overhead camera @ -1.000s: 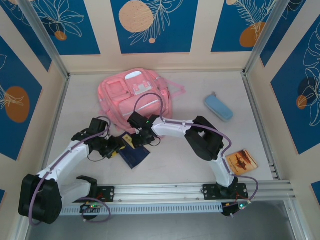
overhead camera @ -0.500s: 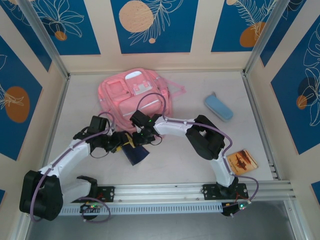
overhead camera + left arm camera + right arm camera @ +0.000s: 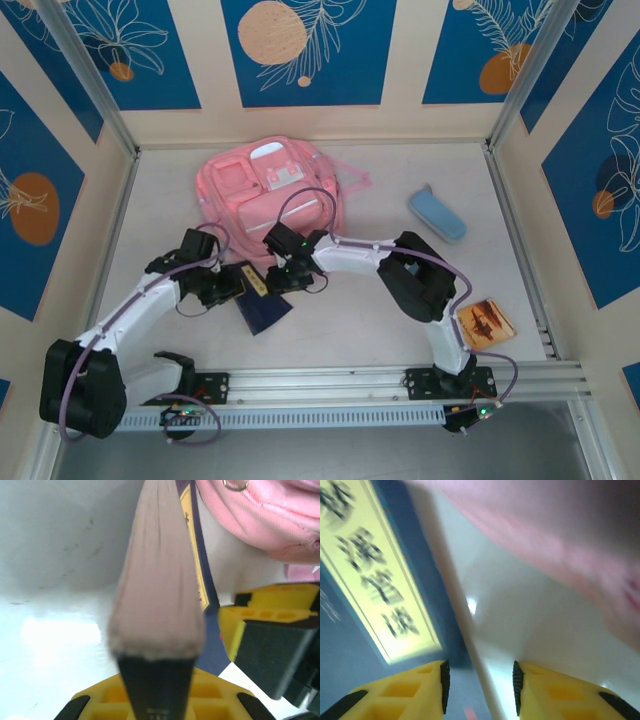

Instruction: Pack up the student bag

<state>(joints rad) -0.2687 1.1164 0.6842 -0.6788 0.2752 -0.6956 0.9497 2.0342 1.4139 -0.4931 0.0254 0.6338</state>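
**Book Gripped On Edge At The Bag's Front**

Here we are at the pink bag [image 3: 270, 185], lying flat at the far middle of the surface [image 3: 170, 215] with its pockets facing up. Just in front of its near edge, both arms meet over a dark blue book [image 3: 262, 308].

The left hand [image 3: 156, 680] is clamped tight on it. From that wrist you look straight along the pale page edges coming out of the closed fingers, so that end of the book seems lifted rather than lying flat. My read is that this is the point of the grip: get the book up so it can be fed towards the bag's opening.

The right hand [image 3: 480, 680] sits right beside it, fingers parted and gripping nothing, with the book's thin edge running down into the gap between them. It looks placed to steady the book or take it over, though I can't say which.

Off to the right wait a light-blue pencil case [image 3: 437, 215] and, nearer the arms, a small brown booklet [image 3: 483, 322], presumably next in line.

Now the writing. The book's cover carries a yellow label [image 3: 367, 575] with dark Chinese characters, too blurred to read. The bag's white patches show no legible text. The booklet's cover shows a dark picture and no words I can make out.
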